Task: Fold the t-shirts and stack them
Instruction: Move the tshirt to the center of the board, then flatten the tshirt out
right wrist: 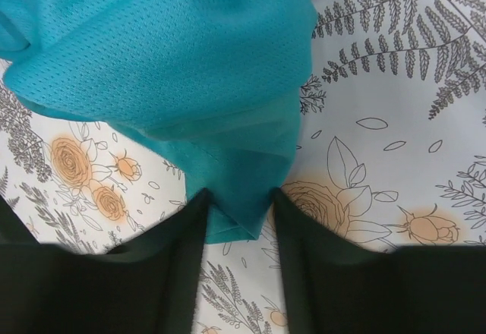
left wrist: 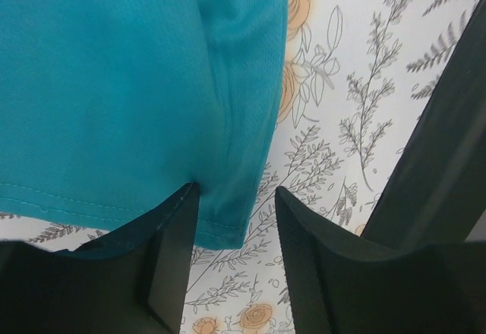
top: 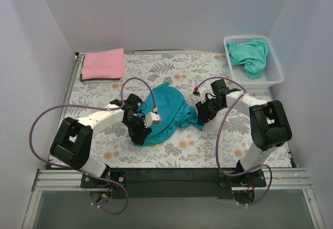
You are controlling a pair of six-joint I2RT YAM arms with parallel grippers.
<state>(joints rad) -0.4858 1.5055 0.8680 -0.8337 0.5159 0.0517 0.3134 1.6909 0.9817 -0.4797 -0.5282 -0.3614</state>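
Note:
The deep teal-blue t-shirt (top: 166, 109) lies crumpled in the middle of the floral table covering. My left gripper (top: 141, 133) is at its near-left hem. In the left wrist view my left gripper (left wrist: 237, 197) is open, with a hemmed corner of the teal shirt (left wrist: 114, 83) between the jaws, against the left finger. My right gripper (top: 202, 117) is at the shirt's right edge. In the right wrist view it (right wrist: 239, 196) is open, with a folded corner of the shirt (right wrist: 167, 45) filling the gap. The pink t-shirt (top: 103, 64) lies folded at the back left. The aqua-green t-shirt (top: 250, 55) lies bunched in the basket.
The white mesh basket (top: 277, 77) stands at the back right corner. White walls close in the table on three sides. The grey floral covering (top: 171, 153) lies bare in front of the teal shirt and at the right (top: 234, 135).

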